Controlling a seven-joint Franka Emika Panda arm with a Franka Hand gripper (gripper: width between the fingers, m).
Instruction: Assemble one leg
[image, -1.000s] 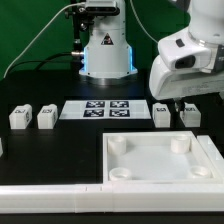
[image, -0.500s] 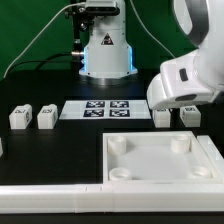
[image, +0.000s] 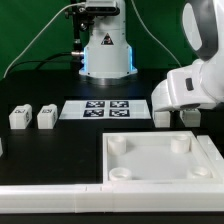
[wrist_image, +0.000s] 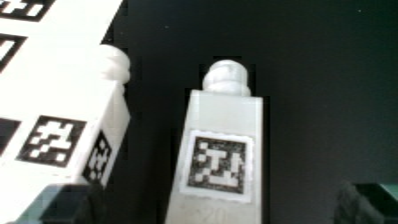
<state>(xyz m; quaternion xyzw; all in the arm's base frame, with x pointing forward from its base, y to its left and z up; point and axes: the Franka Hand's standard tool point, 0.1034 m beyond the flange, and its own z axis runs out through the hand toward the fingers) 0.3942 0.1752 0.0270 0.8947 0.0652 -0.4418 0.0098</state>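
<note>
Exterior view: 4 legs (image: 18, 117), 1 panel (image: 160, 166)

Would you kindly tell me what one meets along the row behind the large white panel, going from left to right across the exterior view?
first leg → second leg → marker board → third leg → fourth leg

Gripper (image: 186, 110): lower than before; apparently now hangs over the rightmost leg (image: 191, 117).
</note>
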